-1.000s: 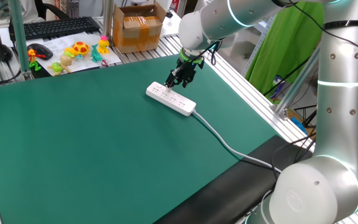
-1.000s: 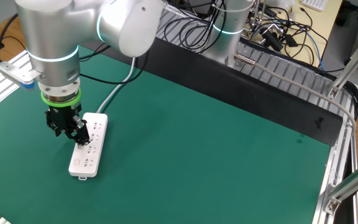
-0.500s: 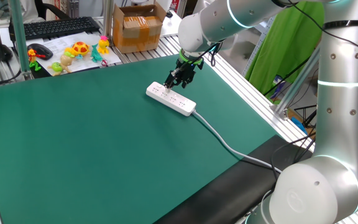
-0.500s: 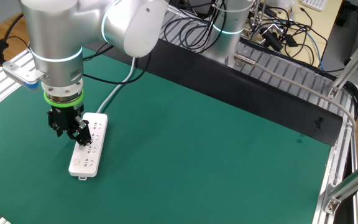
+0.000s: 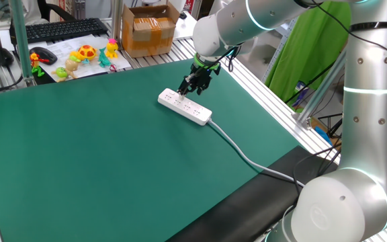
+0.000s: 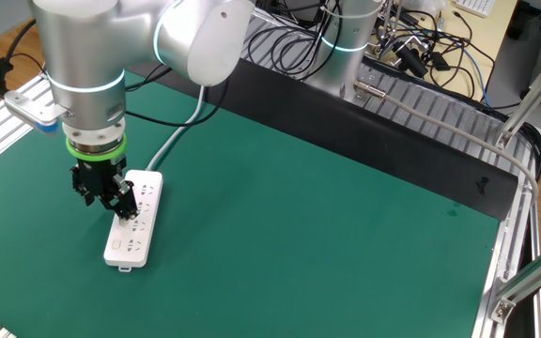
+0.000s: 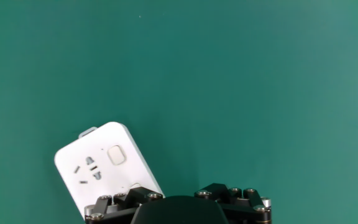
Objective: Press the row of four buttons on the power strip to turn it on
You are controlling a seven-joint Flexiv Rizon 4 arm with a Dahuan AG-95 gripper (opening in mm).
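The white power strip (image 5: 185, 107) lies flat on the green mat, and its grey cable (image 5: 240, 151) runs off toward the robot base. My gripper (image 5: 188, 89) hangs over the strip's middle with its fingers spread, holding nothing. From the other side, the gripper (image 6: 111, 199) stands on the strip (image 6: 134, 230), with one fingertip (image 6: 128, 208) down at its top face. The hand view shows the strip's rounded end (image 7: 98, 168) with a socket and one square button (image 7: 117, 155). The rest of the four buttons are hidden under the gripper body.
A cardboard box (image 5: 150, 30), small toys (image 5: 86, 55), a keyboard (image 5: 59, 28) and a mouse (image 5: 44, 55) sit beyond the mat's far edge. Aluminium rails (image 6: 440, 117) and loose cables (image 6: 421, 47) border the mat on the other side.
The arm's upper links shifted slightly a second ago. The gripper stays at the same spot on the strip.
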